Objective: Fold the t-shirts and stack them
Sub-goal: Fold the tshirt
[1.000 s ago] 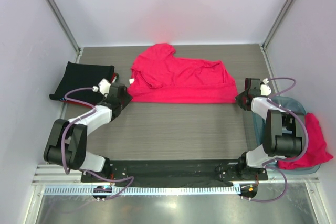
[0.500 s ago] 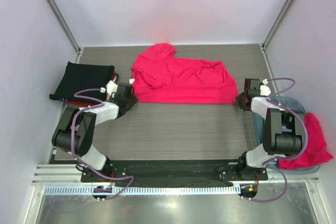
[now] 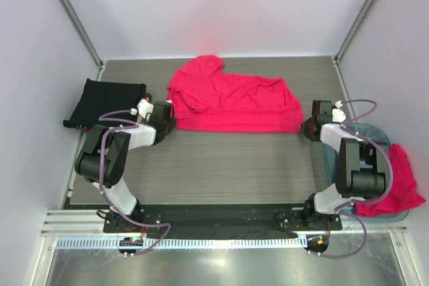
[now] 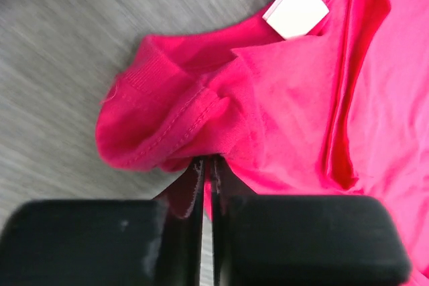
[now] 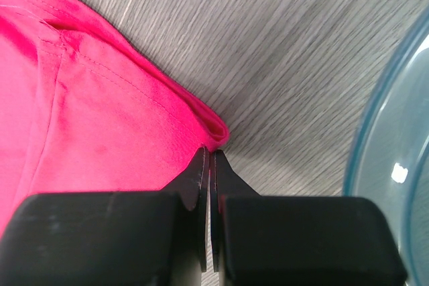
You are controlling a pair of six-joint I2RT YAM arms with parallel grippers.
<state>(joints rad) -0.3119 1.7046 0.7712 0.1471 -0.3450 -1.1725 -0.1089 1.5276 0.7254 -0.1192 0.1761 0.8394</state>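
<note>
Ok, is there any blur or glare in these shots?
Left wrist view: the table at upper left is smeared into streaks, the pink shirt fairly sharp. Right wrist view: crisp wood grain, one small glint on the blue bin. Top view: even light, a faint pink cast on the back wall.

The left arm [image 3: 110,155] rises from the near edge of the worktop [image 3: 234,165], its elbow folded close to the left edge and its forearm lying low and reaching right. The left gripper [image 3: 166,113] [image 4: 206,162] has its jaws pressed together on a fold of the t-shirt [image 4: 281,118]. The right arm [image 3: 352,165] stands along the right edge with its wrist turned left. The right gripper [image 3: 305,127] [image 5: 208,152] has its jaws closed on the t-shirt's hem corner.
</note>
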